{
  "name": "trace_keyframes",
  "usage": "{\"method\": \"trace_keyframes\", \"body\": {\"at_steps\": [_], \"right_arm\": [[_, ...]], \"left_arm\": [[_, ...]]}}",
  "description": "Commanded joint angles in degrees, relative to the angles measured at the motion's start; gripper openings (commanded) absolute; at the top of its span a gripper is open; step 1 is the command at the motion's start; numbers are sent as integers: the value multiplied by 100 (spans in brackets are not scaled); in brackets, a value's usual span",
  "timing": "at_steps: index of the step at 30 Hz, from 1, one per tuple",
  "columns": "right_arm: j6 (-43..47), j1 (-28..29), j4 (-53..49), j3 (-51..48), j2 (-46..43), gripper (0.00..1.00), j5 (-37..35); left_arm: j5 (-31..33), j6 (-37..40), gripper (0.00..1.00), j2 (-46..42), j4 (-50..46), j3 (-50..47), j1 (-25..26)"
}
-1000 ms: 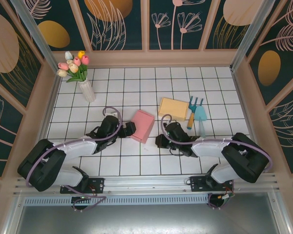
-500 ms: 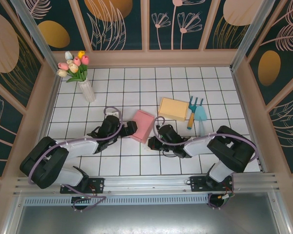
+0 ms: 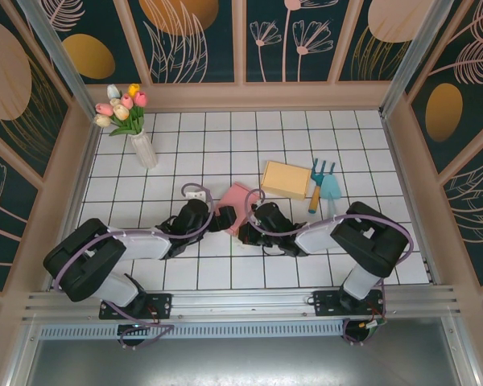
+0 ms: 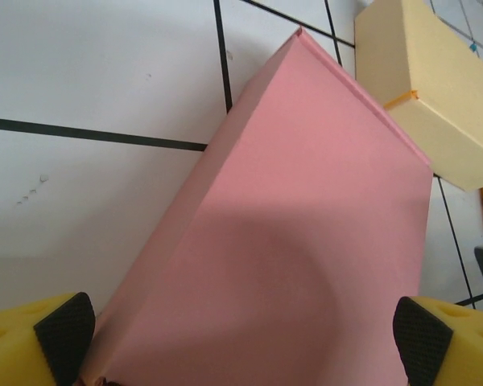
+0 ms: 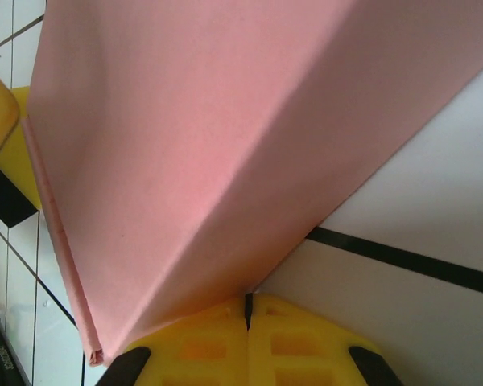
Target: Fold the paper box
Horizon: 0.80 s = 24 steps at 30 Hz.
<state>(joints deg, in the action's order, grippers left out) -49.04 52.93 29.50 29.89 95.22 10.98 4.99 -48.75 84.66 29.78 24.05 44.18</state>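
Overhead, at the upper left of the frame, a white vase (image 3: 143,149) of tulips (image 3: 121,104) stands on the white tiled table (image 3: 225,137), well apart from both arms. Lower down, toward the middle, the left claw (image 3: 220,218) reaches in from the left to the near left side of the pink paper box (image 3: 238,199), which lies at the centre of the table. In the left wrist view its jaws are spread wide. One black-padded yellow finger (image 4: 64,330) sits in the bottom left corner and the other in the bottom right, with the box between them. Whether the pads touch its sides I cannot tell. Just to the right, the right claw (image 3: 246,228) comes in from the right. In the right wrist view its yellow fingertips (image 5: 217,326) are pressed together with nothing between them, right at the box's lower edge where it meets the tiles. Further right lies a yellow box (image 3: 286,178), near the pink one, with teal garden tools (image 3: 325,186) just beside it.
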Motion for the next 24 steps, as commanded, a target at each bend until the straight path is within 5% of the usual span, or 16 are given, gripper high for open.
{"method": "trace_keyframes", "body": {"at_steps": [1, 9, 13, 20, 24], "right_arm": [[-172, 252, 855, 342, 206, 0, 135], [-207, 304, 1322, 122, 85, 0, -241], [186, 397, 889, -217, -268, 2, -878], [1105, 428, -662, -592, -1818, 20, -3000], [1660, 379, -1488, -310, -2636, 56, -3840]], "left_arm": [[-584, -564, 96, 59, 573, 33, 482], [234, -623, 99, -46, -83, 237, 483], [572, -524, 98, -226, -568, 322, -39], [1503, -529, 99, -1486, -1337, 7, -301], [1581, -861, 99, -2393, -1693, -409, -300]]}}
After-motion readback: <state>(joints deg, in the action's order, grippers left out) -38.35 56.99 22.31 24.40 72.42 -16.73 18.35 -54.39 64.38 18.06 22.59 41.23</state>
